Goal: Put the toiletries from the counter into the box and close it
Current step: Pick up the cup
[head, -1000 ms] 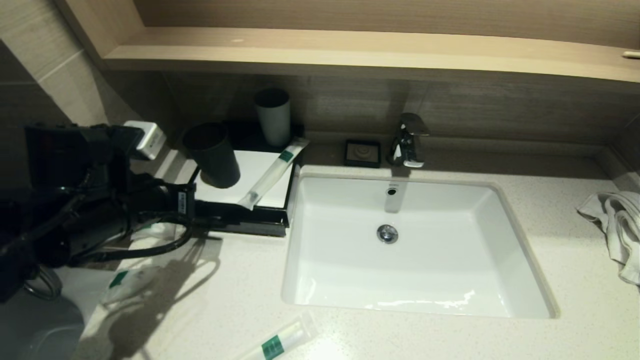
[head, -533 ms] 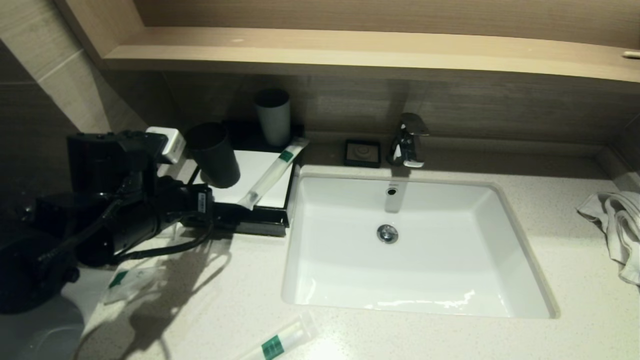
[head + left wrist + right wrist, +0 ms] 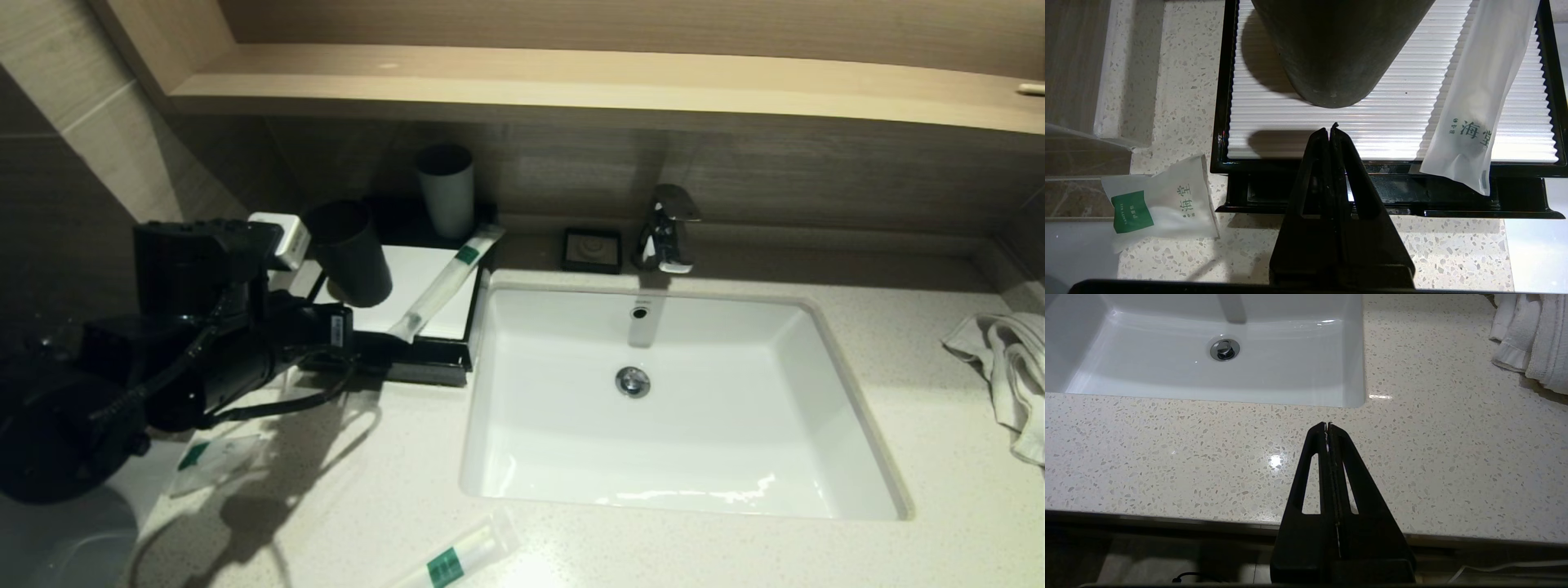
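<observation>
The black box (image 3: 433,369) with a white ribbed top stands left of the sink; it also shows in the left wrist view (image 3: 1453,198). A dark cup (image 3: 349,255) stands on it, and a long white sachet (image 3: 445,282) lies across its right side and overhangs the front (image 3: 1478,102). A flat sachet with a green label (image 3: 214,457) lies on the counter in front of the box's left corner (image 3: 1163,202). Another long sachet (image 3: 457,559) lies at the counter's front edge. My left gripper (image 3: 1329,130) is shut and empty over the box's front edge. My right gripper (image 3: 1327,425) is shut and empty over the counter's front.
A grey cup (image 3: 446,189) stands behind the box. A soap dish (image 3: 592,249) and a tap (image 3: 669,229) are behind the white sink (image 3: 849,392). A crumpled towel (image 3: 1008,367) lies at the far right. A wall closes off the counter's left side.
My left arm has moved right and forward, bringing its shut gripper up to the front of the box. The sachets and cups have not moved.
</observation>
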